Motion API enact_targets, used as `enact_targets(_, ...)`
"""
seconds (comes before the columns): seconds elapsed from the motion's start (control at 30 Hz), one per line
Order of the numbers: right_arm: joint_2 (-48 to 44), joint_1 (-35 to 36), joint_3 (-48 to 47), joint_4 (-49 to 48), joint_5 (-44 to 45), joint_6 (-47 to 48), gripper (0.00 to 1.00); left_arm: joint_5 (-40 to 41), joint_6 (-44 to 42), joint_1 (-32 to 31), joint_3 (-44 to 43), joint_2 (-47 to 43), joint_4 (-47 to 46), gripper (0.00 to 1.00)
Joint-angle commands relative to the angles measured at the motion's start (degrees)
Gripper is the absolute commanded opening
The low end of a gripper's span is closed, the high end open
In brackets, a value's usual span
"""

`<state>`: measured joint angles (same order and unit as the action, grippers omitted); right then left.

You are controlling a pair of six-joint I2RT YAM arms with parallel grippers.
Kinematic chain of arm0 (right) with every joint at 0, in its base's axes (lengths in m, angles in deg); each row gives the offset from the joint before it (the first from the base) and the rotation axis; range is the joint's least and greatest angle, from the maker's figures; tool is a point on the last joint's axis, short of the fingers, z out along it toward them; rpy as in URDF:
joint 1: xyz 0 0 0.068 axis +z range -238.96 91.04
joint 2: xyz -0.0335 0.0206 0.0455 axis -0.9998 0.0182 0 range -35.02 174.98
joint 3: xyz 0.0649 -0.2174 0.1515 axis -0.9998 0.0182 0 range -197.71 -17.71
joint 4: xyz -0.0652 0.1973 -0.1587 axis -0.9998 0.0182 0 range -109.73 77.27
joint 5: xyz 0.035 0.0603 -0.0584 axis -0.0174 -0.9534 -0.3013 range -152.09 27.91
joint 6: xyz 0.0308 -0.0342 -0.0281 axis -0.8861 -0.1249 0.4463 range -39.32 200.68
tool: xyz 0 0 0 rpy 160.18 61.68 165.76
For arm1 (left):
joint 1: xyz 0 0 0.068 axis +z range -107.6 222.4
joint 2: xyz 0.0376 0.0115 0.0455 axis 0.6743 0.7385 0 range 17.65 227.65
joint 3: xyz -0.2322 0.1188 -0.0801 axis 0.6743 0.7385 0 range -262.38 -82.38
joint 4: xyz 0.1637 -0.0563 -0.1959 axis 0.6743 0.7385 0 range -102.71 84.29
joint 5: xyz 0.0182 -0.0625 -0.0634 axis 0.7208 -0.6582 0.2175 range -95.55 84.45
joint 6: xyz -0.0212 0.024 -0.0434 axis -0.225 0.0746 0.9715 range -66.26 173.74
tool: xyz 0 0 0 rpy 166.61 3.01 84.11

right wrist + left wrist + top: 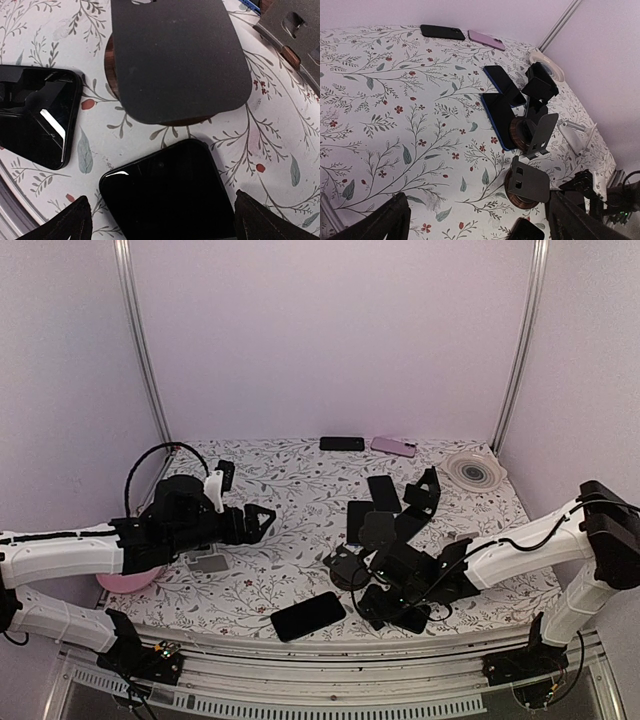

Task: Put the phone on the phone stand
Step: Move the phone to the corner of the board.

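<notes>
Right wrist view: a black phone (pixel 167 187) is lying flat on the floral tabletop (pixel 280 150), directly beneath the right pincer (pixel 160 212). The pincer's fingers (pixel 72 222) are standing spread wide to either side of the phone, gripping nothing. The spread looks chosen to straddle the phone's width before closing. Whether the tips are touching the tabletop cannot be told.

Just beyond the phone's far end, a dark phone stand (pixel 180 60) is sitting on its round wooden base (pixel 111 70). It is near enough that a short lift would likely be enough to carry the phone to it. A second black phone (pixel 35 115) is lying apart to the left, and another stand (pixel 295 35) is showing at the upper right corner.

In the top external view the left pincer (pixel 265 524) is hanging released over bare tabletop, well apart from the clutter, seemingly parked out of the right arm's way.
</notes>
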<state>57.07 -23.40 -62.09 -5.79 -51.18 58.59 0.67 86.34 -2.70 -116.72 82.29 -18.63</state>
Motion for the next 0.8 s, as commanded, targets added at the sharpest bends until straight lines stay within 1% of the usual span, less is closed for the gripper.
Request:
enact_targets(0.0,3.9,-0.1,-1.8,4.4,3.5,2.9,0.99,-0.1,-1.1,-0.8,-1.6,0.2,0.7,0.97)
enact_targets(0.17,4.8,-0.8,-2.6,6.6,6.4,1.8,0.99,-0.2,-1.3,-0.8,-2.0,0.4,0.9,0.97)
enact_targets(0.37,5.4,-7.3,-1.8,7.3,3.6,-0.8,0.99,-0.2,-1.1,-0.8,-2.1,0.3,0.9,0.97)
enact_targets(0.57,3.4,-13.4,0.2,7.0,1.7,-3.4,0.99,0.0,-1.3,-0.8,-2.1,0.1,1.3,0.97)
enact_targets(0.63,2.8,-13.6,0.4,6.0,0.2,-3.5,1.0,0.0,-1.3,-0.8,-2.0,0.2,1.0,0.97)
enact_targets(0.77,2.9,-13.3,0.1,5.7,-1.3,-4.1,0.95,-0.1,-1.1,-0.8,-1.6,0.2,0.7,0.97)
